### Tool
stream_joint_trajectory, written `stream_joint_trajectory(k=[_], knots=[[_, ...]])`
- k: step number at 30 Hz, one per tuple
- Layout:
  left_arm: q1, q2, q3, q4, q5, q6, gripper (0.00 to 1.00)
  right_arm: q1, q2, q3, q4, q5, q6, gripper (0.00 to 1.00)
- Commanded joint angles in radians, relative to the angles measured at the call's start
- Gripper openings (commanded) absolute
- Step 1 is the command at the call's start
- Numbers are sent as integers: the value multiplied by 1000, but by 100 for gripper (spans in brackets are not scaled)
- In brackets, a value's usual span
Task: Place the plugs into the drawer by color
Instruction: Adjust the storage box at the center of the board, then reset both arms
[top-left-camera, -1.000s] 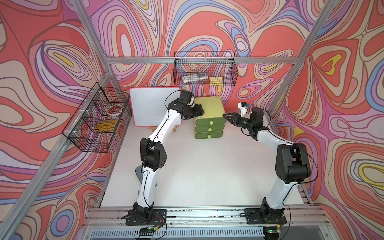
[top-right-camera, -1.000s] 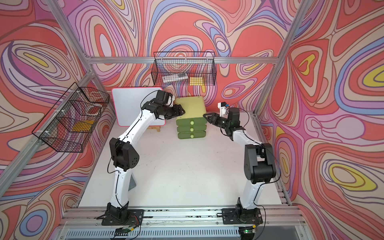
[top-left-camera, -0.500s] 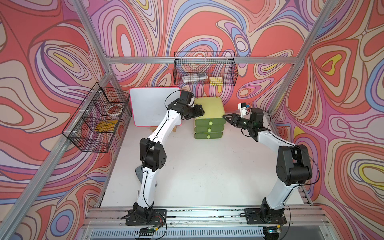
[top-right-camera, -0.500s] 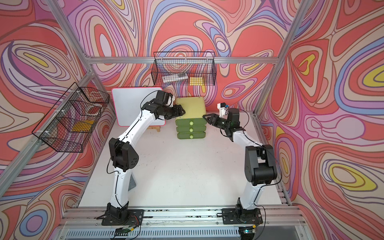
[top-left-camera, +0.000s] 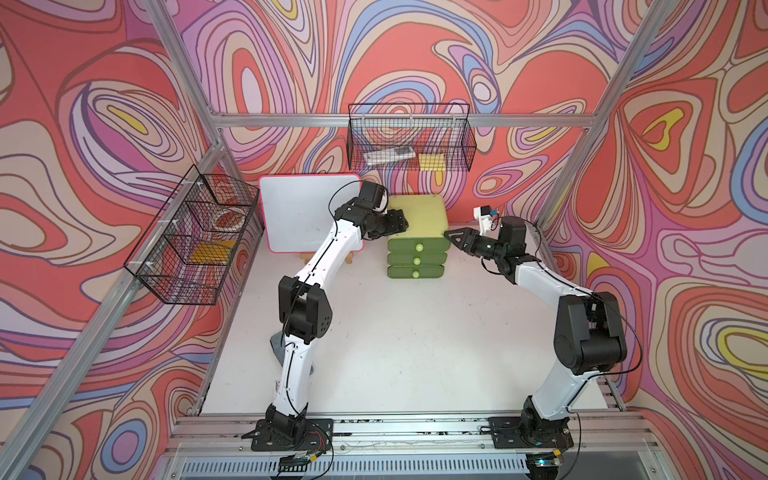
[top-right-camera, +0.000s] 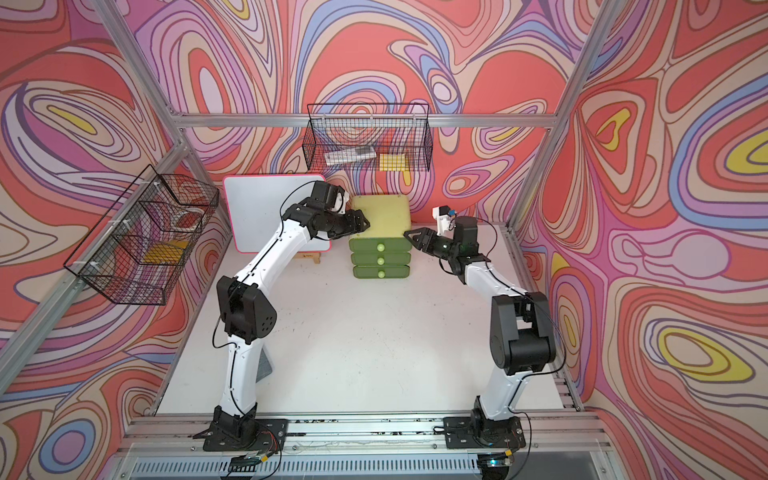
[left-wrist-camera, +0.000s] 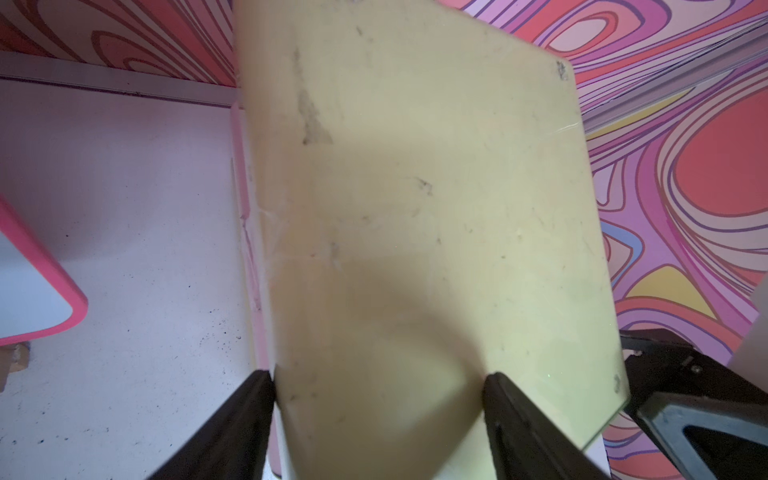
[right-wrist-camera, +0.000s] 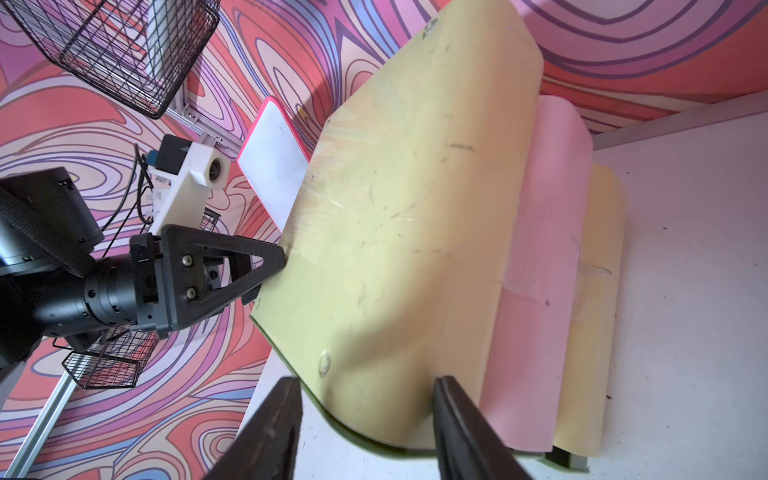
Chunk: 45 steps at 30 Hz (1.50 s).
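Observation:
The drawer (top-left-camera: 417, 216) (top-right-camera: 380, 216) is a pale yellow-green chest at the back of the table. Its three green fronts (top-left-camera: 419, 259) are all closed. No plugs show in any view. My left gripper (top-left-camera: 404, 226) (left-wrist-camera: 378, 390) rests at the chest's top left front corner, its jaws wide apart with the top's corner between them. My right gripper (top-left-camera: 448, 236) (right-wrist-camera: 368, 399) is at the top right front corner, open and straddling it; one finger (right-wrist-camera: 278, 419) stands clear of the front edge. The left gripper (right-wrist-camera: 282, 257) touches the top's far edge in the right wrist view.
A white board with a pink rim (top-left-camera: 307, 216) leans just left of the chest. Black wire baskets hang on the back wall (top-left-camera: 411, 141) and the left wall (top-left-camera: 191, 241). Pink and pale yellow bands (right-wrist-camera: 540, 249) show on the chest's side.

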Motion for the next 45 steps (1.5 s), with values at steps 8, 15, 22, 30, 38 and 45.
stream_joint_trajectory(k=[8,15,22,30,38,45], knots=[[-23,-34,-31,-16,28,29,77,45,-30,-1,-7,-36,-29,53],[-24,-45,-30,-15,12,40,78,45,-28,10,-17,-27,-37,54],[-18,-75,-38,-34,-35,88,82,40,-19,9,-25,23,-71,56],[-39,-464,-506,279,-189,255,86,30,-256,-269,100,513,-338,64],[-57,-1032,-1576,977,-388,533,99,32,-606,-822,355,1037,-451,77],[71,-1084,-1829,1092,-627,622,99,59,-488,-919,475,1160,-583,98]])
